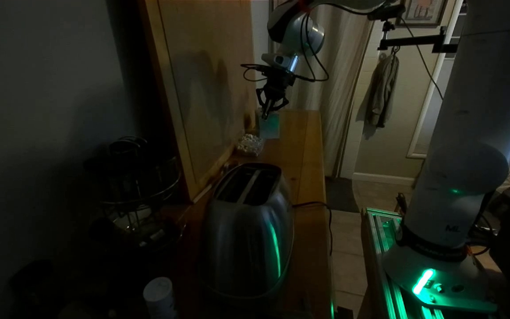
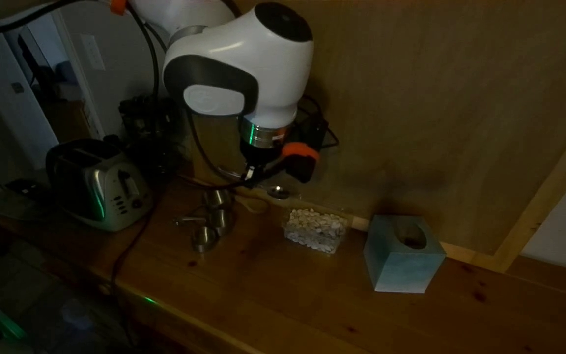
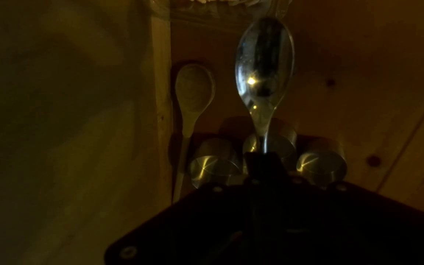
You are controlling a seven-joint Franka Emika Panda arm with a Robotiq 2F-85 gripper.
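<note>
– Dim wooden worktop (image 2: pixel 273 290), toaster (image 2: pixel 103 189) in both exterior views but not the wrist one. What's the gripper (image 3: pixel 265 156) got?

– Shiny metal spoon (image 3: pixel 265 66), pinched tight and sticking out above the worktop. Wrist view's got it clearest, with a wooden spoon (image 3: pixel 195 88) and metal cups (image 3: pixel 215 163) below.

– And the tissue box (image 2: pixel 403 263)?

– Exterior views only lol. It's near the clear tub (image 2: pixel 310 241) of pale bits (image 2: pixel 316 220), which barely pokes into the wrist shot.

Wrist view: silver spoon (image 3: pixel 265 62) at twelve o'clock from black end effector (image 3: pixel 264 160); dull-tan wooden spoon (image 3: pixel 194 90), eleven o'clock. Counter (image 3: pixel 352 48) orange-brown, dark-knotted.
</note>
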